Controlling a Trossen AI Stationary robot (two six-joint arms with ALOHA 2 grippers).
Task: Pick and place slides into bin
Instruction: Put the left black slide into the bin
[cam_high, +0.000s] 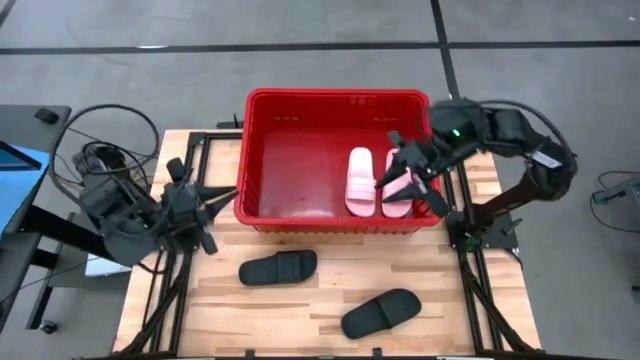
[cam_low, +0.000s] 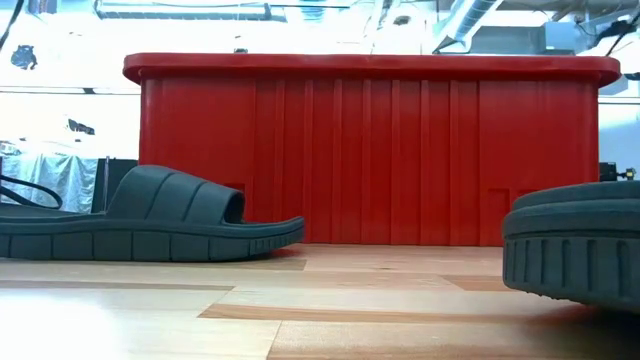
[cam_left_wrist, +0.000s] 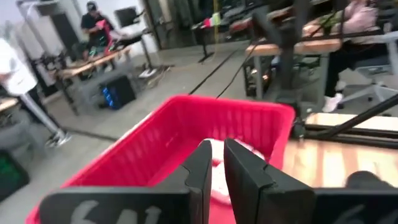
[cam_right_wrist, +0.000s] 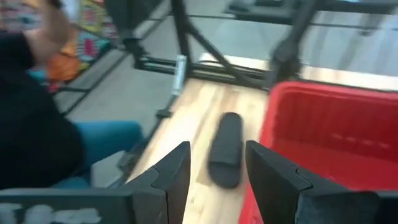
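red bin (cam_high: 262, 150), pink slides (cam_high: 361, 180), black slides (cam_high: 278, 268)

The high view looks straight down over the whole table (cam_high: 330, 290). The low view sits at table-top height, close behind the black slides (cam_low: 150, 215), facing the bin (cam_low: 370, 150). Both wrist views share that bin.

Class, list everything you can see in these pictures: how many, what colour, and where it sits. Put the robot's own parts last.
Bin: one, red, at the table's far middle.
Pink slides: two, pale pink, side by side inside the bin, right half.
Black slides: two, black; one on the table in front of the bin, the other nearer the front edge.
Table: one, light wood.
People: a few, in the room beyond the table.
Left tool: shut, empty, beside the bin's left wall.
Right tool: open, empty, over the bin's right half above the pink slides.
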